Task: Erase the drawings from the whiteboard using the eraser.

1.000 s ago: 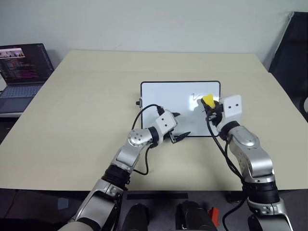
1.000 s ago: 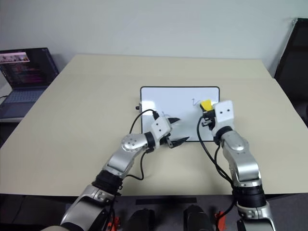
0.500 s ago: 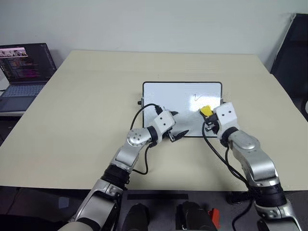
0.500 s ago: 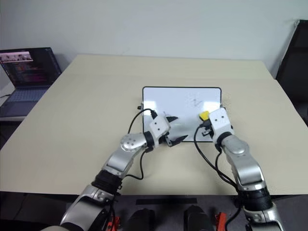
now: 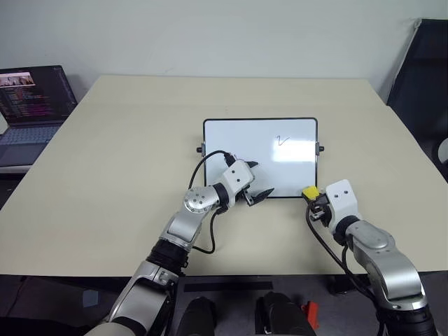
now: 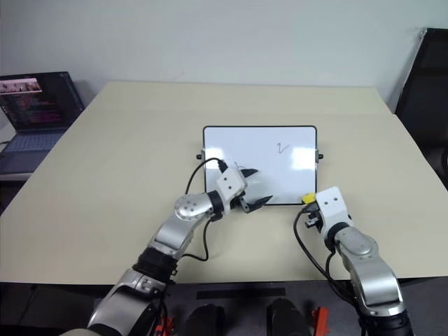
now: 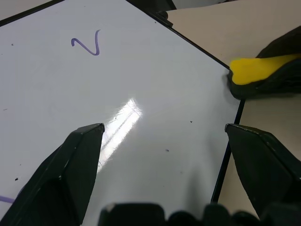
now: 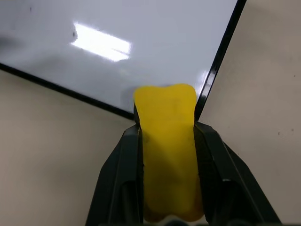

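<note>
The whiteboard (image 5: pixel 238 143) lies flat at the table's middle. One tick-like stroke of the drawings (image 5: pixel 281 141) shows on its right half, purple in the left wrist view (image 7: pixel 87 44). A trace of another mark (image 7: pixel 4 198) sits at that view's edge. My right gripper (image 5: pixel 313 199) is shut on the yellow eraser (image 5: pixel 310 191), just off the board's near right corner. In the right wrist view the eraser (image 8: pixel 167 141) sits between the fingers, with its tip at the board's black frame. My left gripper (image 5: pixel 260 180) hangs open over the board's near edge, nothing in it.
An open laptop (image 5: pixel 31 105) stands off the table's far left side. A dark chair (image 5: pixel 420 70) is at the far right. Bare table top (image 5: pixel 126 154) surrounds the board on all sides.
My right gripper has drawn back and down with the eraser, from the board's right part to just off its near right corner. The tick mark is unchanged. The left arm kept still.
</note>
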